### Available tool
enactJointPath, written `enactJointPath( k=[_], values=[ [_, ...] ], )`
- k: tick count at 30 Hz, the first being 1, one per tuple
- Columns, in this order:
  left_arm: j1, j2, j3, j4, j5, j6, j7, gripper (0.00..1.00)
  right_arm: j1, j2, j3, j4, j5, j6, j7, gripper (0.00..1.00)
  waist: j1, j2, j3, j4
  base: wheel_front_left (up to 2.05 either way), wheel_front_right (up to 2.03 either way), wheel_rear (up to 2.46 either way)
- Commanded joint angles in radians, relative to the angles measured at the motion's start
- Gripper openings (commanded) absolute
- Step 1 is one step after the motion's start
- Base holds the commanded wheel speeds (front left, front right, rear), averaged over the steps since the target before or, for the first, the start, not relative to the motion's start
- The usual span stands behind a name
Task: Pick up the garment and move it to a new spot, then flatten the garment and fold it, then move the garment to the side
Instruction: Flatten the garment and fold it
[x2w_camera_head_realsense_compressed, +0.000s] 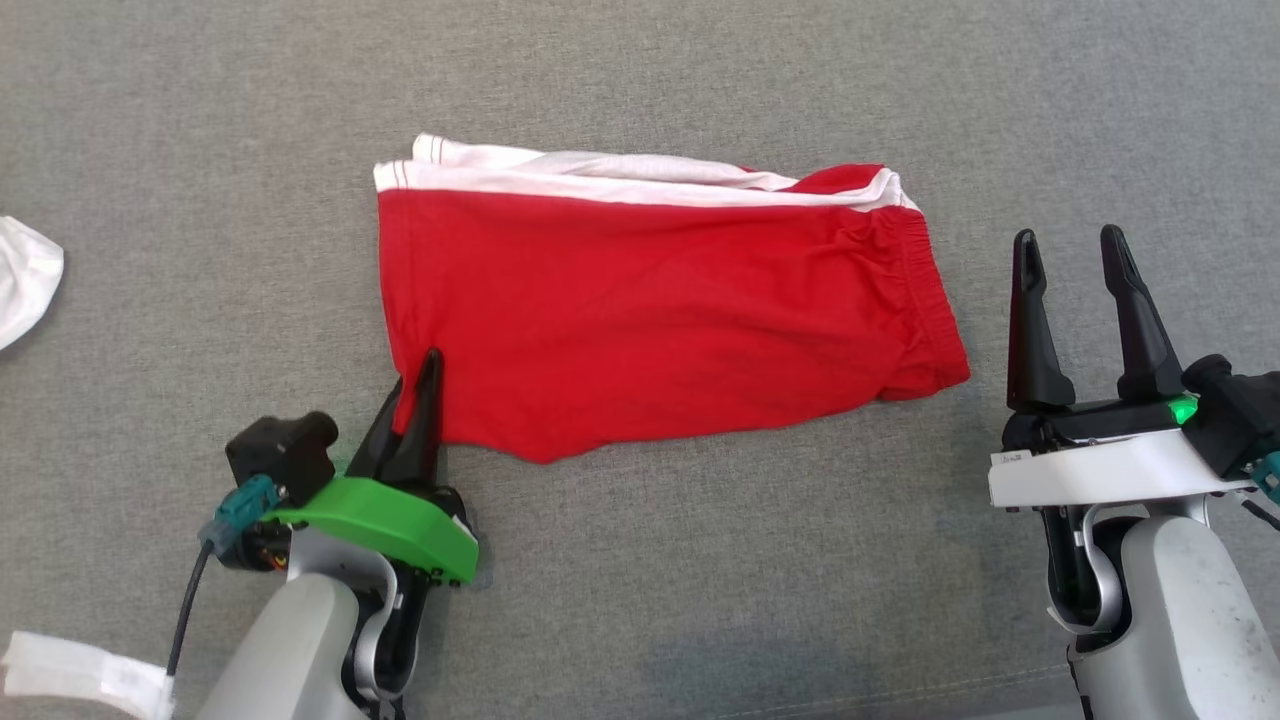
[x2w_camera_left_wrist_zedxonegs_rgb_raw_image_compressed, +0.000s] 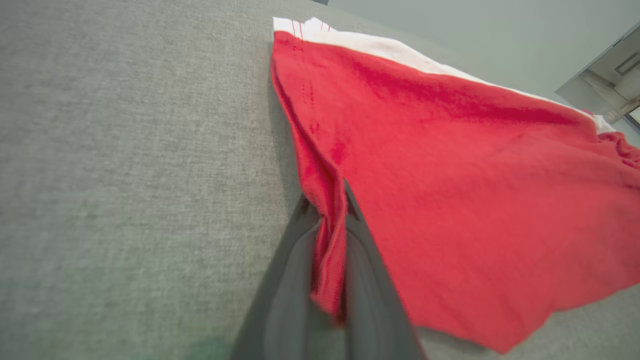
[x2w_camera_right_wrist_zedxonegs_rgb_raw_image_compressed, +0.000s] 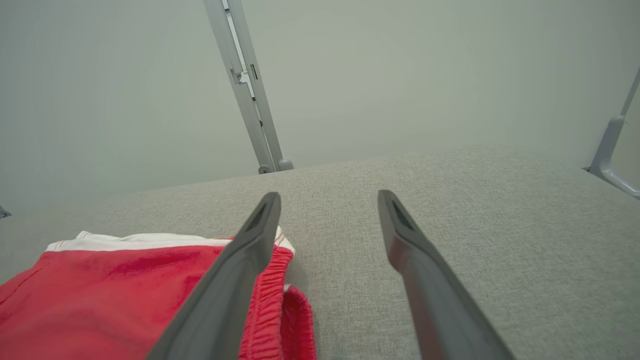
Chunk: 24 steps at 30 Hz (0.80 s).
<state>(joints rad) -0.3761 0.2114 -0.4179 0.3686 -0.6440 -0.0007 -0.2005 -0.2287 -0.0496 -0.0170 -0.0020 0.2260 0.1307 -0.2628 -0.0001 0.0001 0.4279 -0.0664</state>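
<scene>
Left gripper (x2w_camera_head_realsense_compressed: 418, 375) is shut tight on the near left corner of the red shorts (x2w_camera_head_realsense_compressed: 650, 300). In the left wrist view its two dark fingers (x2w_camera_left_wrist_zedxonegs_rgb_raw_image_compressed: 295, 280) pinch a thin roll of red cloth between them. Right gripper (x2w_camera_head_realsense_compressed: 1070, 250) is wide open and holds nothing. It sits just beside the stretchy waist end of the shorts, and I think it is not touching them.

The shorts lie folded in half on the grey cloth top (x2w_camera_head_realsense_compressed: 700, 600), in the middle, with the white stripe along the far edge.

Here is what I think could go wrong. The left gripper holds only a small bit of the corner. If it pulls up fast, the cloth could slip out. It may hold just the top layer, and then the bottom layer would drop and the shorts would bunch up. If only the left side goes up, the shorts would hang crooked and get messy. The right gripper could close on air if it does not first move over the waist. A small white cloth (x2w_camera_head_realsense_compressed: 25, 275) lies well apart at the left, so a big swing that way could bump it.

Nothing here is a box, a basket or a bin, so nothing sits inside anything.
</scene>
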Motion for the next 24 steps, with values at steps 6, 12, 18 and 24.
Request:
enactJointPath(
  k=[6, 12, 18, 24],
  values=[
    [0.122, 0.002, -0.006, -0.135, -0.001, 0.074, 0.006, 0.64, 0.021, -0.002, -0.006, 0.014, -0.022, 0.000, -0.003, 1.00, 0.0001, -0.0001, -0.033, 0.032, 0.00, 0.00, 0.00],
    [0.131, 0.018, 0.036, -0.261, 0.137, 0.157, -0.060, 1.00, 0.023, -0.002, 0.001, 0.032, -0.037, 0.000, -0.003, 1.00, 0.0001, -0.0001, -0.048, 0.026, 0.00, 0.00, 0.00],
    [0.131, 0.043, 0.144, -0.401, 0.316, 0.182, -0.064, 1.00, 0.020, -0.003, 0.005, 0.050, -0.080, 0.000, -0.003, 1.00, 0.0001, -0.0001, -0.059, 0.029, 0.00, 0.00, 0.00],
    [0.167, 0.068, 0.206, -0.407, 0.377, 0.150, -0.064, 1.00, 0.025, -0.004, 0.000, 0.068, -0.099, 0.000, -0.003, 1.00, 0.0001, -0.0001, -0.072, 0.034, 0.00, 0.00, 0.00]
  ],
)
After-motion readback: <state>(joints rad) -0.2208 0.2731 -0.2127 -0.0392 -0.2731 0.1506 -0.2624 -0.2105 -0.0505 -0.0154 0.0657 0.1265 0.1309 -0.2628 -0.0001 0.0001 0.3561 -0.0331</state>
